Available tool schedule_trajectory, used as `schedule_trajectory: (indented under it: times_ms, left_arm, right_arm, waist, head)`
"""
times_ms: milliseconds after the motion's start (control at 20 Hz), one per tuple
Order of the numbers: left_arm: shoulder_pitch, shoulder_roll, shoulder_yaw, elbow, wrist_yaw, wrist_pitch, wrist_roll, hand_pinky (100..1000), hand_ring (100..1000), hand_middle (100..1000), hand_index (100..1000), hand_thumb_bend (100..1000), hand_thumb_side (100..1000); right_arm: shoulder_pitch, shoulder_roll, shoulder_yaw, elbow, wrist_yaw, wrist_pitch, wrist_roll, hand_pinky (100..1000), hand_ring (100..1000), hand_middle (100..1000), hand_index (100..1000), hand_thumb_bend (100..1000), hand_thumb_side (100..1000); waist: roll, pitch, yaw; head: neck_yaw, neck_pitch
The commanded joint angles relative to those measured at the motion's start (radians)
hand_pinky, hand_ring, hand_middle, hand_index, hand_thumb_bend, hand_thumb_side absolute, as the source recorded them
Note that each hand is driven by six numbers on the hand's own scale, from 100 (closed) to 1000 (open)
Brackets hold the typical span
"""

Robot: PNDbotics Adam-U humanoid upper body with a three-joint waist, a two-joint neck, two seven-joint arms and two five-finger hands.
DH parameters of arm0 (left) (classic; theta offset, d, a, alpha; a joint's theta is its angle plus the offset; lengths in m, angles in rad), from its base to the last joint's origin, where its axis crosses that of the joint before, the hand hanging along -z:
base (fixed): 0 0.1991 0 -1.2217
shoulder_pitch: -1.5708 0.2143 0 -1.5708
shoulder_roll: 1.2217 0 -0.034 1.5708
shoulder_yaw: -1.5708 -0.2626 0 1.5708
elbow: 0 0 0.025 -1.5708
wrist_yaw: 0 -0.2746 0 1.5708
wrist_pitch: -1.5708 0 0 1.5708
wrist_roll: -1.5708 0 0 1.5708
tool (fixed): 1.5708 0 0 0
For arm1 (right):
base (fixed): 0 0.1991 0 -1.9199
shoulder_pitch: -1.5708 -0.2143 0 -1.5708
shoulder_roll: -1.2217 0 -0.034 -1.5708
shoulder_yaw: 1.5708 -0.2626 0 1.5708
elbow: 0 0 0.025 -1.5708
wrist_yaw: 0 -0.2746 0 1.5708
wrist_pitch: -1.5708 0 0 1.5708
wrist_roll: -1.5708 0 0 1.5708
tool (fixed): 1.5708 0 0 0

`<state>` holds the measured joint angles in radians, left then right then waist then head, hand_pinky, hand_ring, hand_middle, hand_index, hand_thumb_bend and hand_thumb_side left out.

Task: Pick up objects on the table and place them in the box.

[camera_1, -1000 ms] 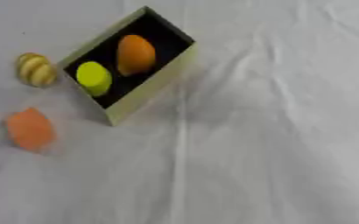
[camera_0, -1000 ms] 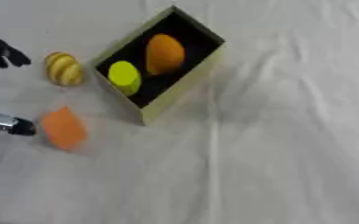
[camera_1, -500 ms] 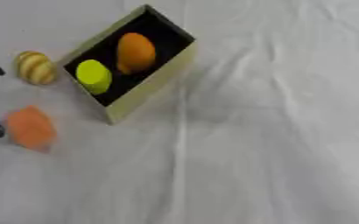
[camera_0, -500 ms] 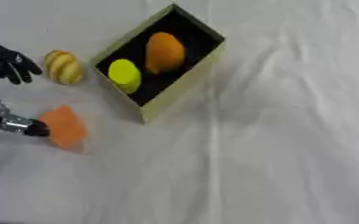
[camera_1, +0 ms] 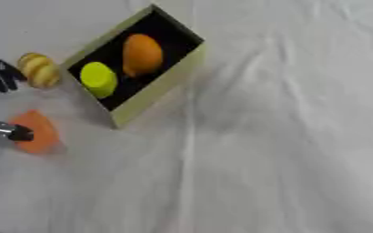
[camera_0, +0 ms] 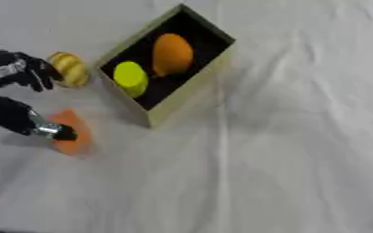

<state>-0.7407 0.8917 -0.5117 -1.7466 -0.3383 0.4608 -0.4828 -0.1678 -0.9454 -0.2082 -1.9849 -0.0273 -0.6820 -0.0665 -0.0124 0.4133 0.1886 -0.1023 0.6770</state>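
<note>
One left hand (camera_0: 14,98) low at left, fingers spread wide, thumb above orange object (camera_0: 70,132).

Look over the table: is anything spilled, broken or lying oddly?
Nothing spilled or broken. The box lies diagonally, holding an orange fruit and a yellow object. A striped yellow object and an orange object remain outside on the wrinkled cloth, near the left hand.
</note>
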Motion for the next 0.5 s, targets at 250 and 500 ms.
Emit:
schedule_trajectory:
  times_ms: [250,500]
  left_arm:
    - [-0.021,-0.035,-0.017,0.074,-0.078,-0.017,0.016,841,767,714,861,876,425]
    - [-0.024,-0.061,-0.029,0.119,-0.108,-0.028,0.019,839,765,714,857,863,425]
  right_arm:
    - [-0.006,-0.015,-0.003,-0.015,-0.027,0.011,0.031,896,805,701,801,129,352]
    - [-0.005,-0.012,-0.001,-0.015,-0.037,0.018,0.047,897,804,700,800,125,354]
  waist:
    - [0.009,-0.03,-0.002]
    - [0.013,-0.031,-0.003]
  head:
    - [0.008,0.004]
    - [0.011,0.004]
